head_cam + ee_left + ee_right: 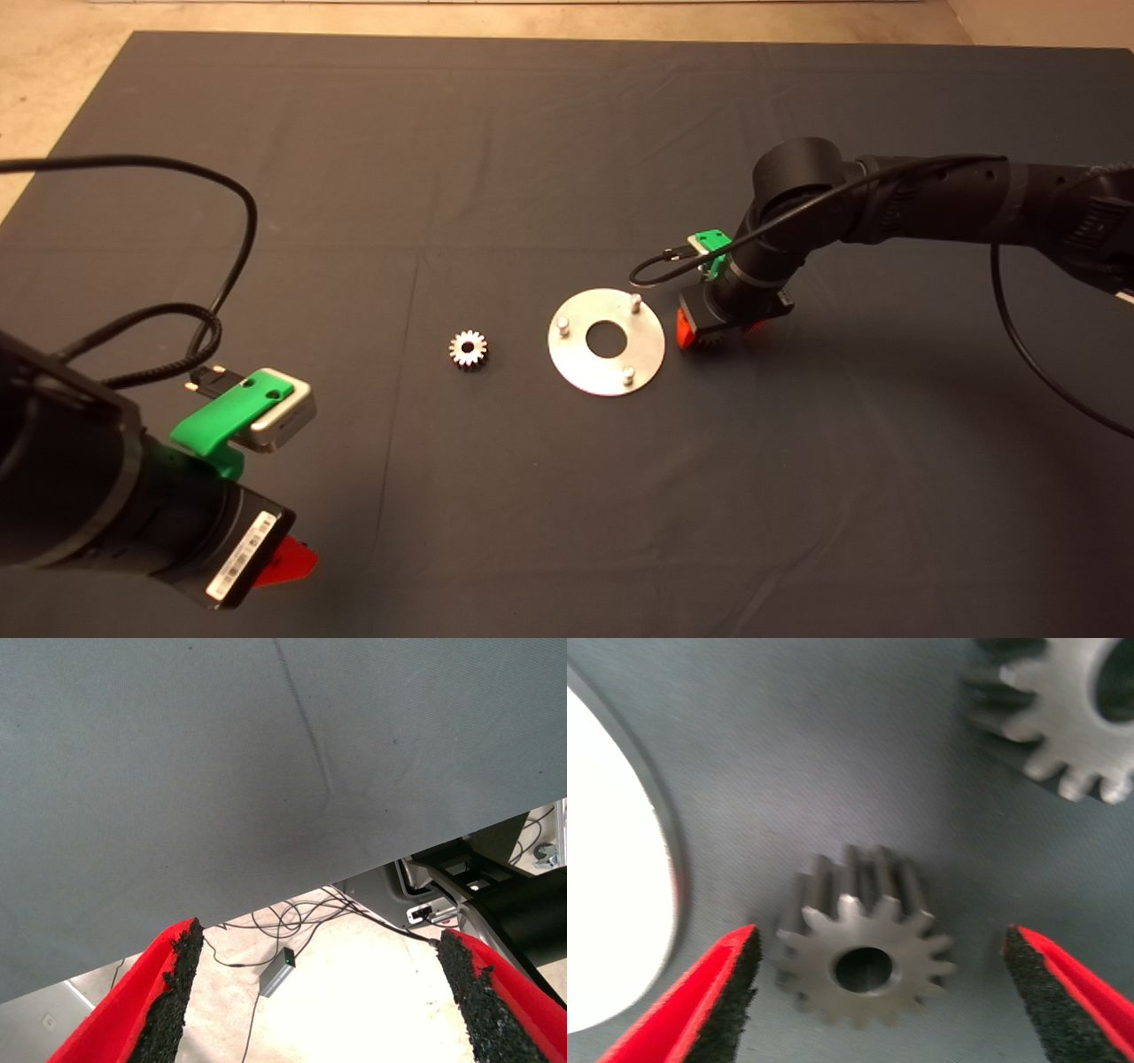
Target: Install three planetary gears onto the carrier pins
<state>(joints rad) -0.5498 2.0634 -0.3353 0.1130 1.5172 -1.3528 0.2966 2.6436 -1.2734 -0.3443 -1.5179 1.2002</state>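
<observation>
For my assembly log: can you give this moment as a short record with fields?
carrier disc: flat on the mat, three carrier pins bare
planetary gears: one on the mat left of the disc; two by the right gripper, one between its fingers, another beside it
right gripper: open, low over the mat beside the disc
left gripper: open, parked at the mat's lower left edge
gears installed: none
</observation>
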